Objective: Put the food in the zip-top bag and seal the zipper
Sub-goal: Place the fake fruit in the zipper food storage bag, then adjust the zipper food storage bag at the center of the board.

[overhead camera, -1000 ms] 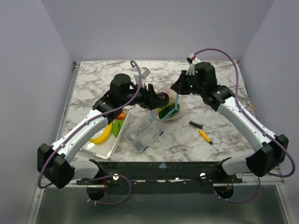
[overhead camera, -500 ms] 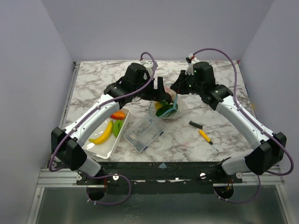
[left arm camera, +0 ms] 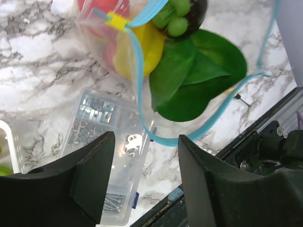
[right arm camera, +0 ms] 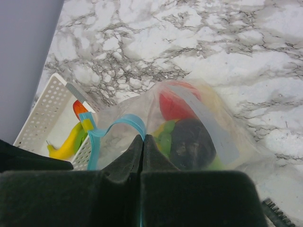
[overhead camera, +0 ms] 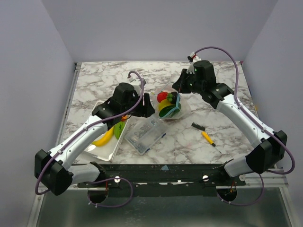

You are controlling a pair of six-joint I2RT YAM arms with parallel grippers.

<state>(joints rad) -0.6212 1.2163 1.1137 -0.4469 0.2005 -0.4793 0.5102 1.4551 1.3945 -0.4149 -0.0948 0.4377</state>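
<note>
Just in front of the arm bases, at the left, a white tray [overhead camera: 106, 149] sits on the marble table [overhead camera: 227, 146]. It holds a banana [overhead camera: 103, 137], a green piece [overhead camera: 120, 128] and an orange-red piece [overhead camera: 123, 117], all outside the bag. Just right of the tray lies a clear rigid box [overhead camera: 146, 134] of small metal parts, and well to the right a black brush [overhead camera: 207, 137] and a screwdriver with a yellow handle. Farther in, the left gripper [left arm camera: 144, 142] hovers above the box and the bag's near edge, its fingers [left arm camera: 90, 175] spread apart with nothing between them. Beyond that, the zip-top bag [overhead camera: 182, 109] rests near the table's middle, slumped, with its mouth gaping. The light blue zipper [left arm camera: 138, 90] curls in an unsealed loop with a small yellow tab [left arm camera: 116, 21] on it. Inside the bag show a red piece [right arm camera: 171, 106], a yellow fruit [left arm camera: 142, 52], broad green leaves [left arm camera: 199, 80] and a dark item [right arm camera: 189, 137] with green beads. At the far side, the right gripper [right arm camera: 142, 138] has its fingers pressed together on the bag's upper edge at the zipper, holding that side of the mouth raised.
</note>
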